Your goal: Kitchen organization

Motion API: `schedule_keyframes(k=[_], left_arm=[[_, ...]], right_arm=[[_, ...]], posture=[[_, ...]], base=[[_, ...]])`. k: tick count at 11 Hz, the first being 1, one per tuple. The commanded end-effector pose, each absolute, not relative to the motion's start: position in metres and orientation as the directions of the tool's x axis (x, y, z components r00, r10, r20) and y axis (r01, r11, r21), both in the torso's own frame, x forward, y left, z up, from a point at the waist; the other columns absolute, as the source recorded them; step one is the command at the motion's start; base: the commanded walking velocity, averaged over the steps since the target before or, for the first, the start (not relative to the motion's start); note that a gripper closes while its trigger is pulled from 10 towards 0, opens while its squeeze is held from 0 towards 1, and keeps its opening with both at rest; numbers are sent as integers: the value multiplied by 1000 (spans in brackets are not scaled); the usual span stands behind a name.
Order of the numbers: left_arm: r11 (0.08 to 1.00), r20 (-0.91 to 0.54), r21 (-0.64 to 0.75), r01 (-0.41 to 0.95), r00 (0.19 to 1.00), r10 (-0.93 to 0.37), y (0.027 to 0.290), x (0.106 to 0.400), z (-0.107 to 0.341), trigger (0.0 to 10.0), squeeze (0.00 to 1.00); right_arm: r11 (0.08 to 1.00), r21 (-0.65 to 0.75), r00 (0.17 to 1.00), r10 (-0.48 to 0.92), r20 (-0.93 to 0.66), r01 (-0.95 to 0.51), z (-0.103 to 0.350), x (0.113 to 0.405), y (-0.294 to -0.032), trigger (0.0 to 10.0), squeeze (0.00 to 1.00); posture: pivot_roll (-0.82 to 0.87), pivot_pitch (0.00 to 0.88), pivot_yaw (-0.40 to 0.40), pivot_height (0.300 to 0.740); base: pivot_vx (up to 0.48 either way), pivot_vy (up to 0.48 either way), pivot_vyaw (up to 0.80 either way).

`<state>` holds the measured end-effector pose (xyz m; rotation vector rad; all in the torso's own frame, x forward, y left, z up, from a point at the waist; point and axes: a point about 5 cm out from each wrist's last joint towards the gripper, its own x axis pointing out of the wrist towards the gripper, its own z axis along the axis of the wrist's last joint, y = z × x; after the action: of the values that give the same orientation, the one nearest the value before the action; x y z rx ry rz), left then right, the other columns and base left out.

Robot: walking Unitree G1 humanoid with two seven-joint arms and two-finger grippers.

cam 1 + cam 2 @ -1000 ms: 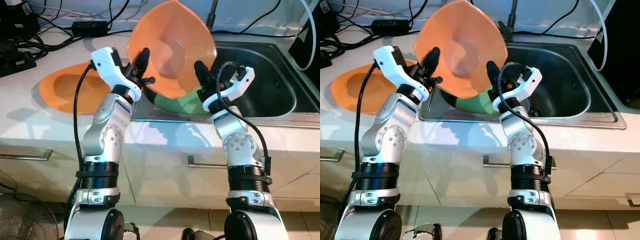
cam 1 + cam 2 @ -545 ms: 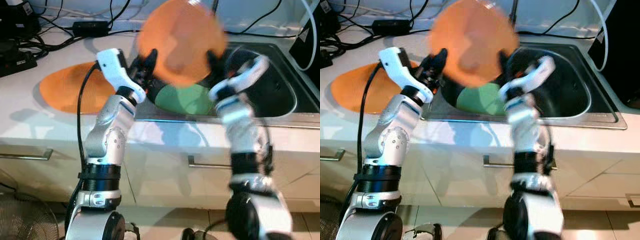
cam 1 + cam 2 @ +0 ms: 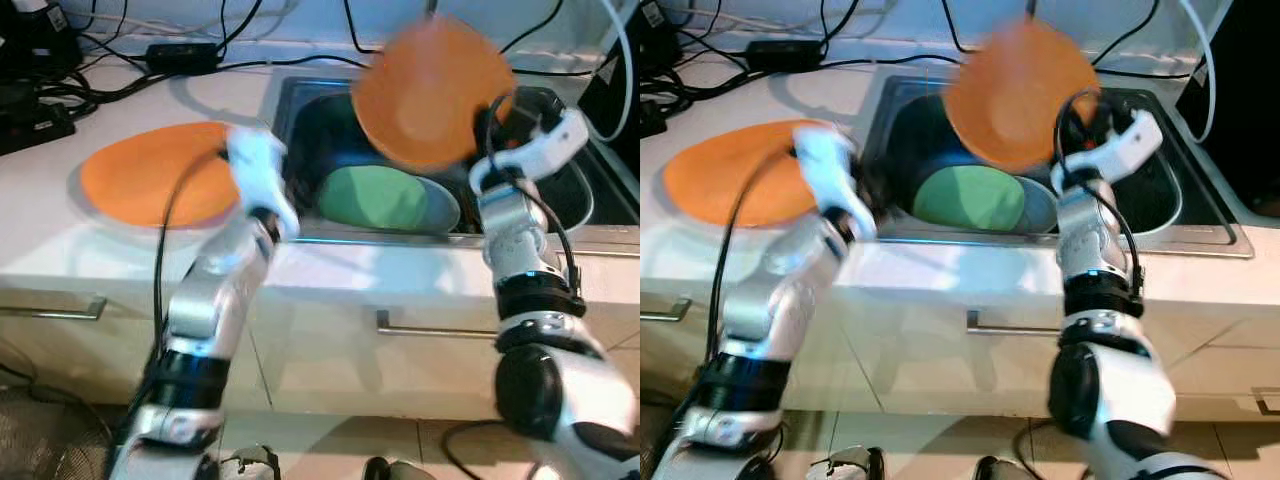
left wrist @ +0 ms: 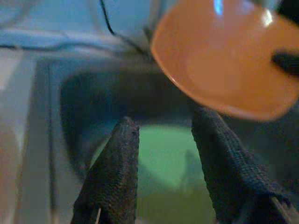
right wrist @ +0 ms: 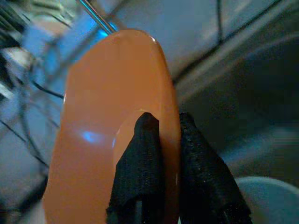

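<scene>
An orange bowl (image 3: 432, 90) hangs tilted above the steel sink (image 3: 300, 110), toward the middle of its back. My right gripper (image 5: 163, 122) is shut on the bowl's rim, one finger inside and one outside. In the sink lies a green plate (image 3: 375, 197) resting on a grey bowl (image 3: 445, 208). An orange plate (image 3: 160, 185) lies flat on the counter left of the sink. My left gripper (image 4: 163, 128) is open with nothing between its fingers, held near the sink's front left corner and facing the green plate. The left arm (image 3: 250, 200) is blurred.
Black cables and a power adapter (image 3: 180, 55) lie along the back of the white counter (image 3: 60, 230). A black appliance (image 3: 620, 95) stands at the right of the sink. Cabinet drawers with metal handles (image 3: 420, 325) are below the counter edge.
The left gripper let go of the orange bowl and dropped back toward the counter edge. The right gripper alone carried the bowl to the right, over the sink.
</scene>
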<state>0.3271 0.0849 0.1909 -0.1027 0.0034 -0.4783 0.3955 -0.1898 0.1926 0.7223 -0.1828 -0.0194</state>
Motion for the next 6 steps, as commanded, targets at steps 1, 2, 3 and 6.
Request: schedule_keyframes(k=[1,2,3,6], left_arm=[[871,-28,-55,488,871,-490,78,323,186,10000,0],[869,-78,-46,493,866,-495,76,319,180,10000,0],[866,-100,-43,498,860,-500,75,317,179,10000,0],[866,-179,-29,499,850,-495,72,310,178,10000,0]], right_arm=[[800,598,975,-89,202,-51,208,400,-189,10000,0],[865,502,979,-77,187,-28,207,402,-188,10000,0],[904,428,980,-64,189,-24,208,404,-186,10000,0],[986,151,989,49,141,-71,202,409,-164,10000,0]], posture=[[124,44,-1,740],[126,44,-3,740],[130,46,-5,740],[149,62,-18,740]], base=[[0,0,0],[0,0,0],[0,0,0],[0,0,0]])
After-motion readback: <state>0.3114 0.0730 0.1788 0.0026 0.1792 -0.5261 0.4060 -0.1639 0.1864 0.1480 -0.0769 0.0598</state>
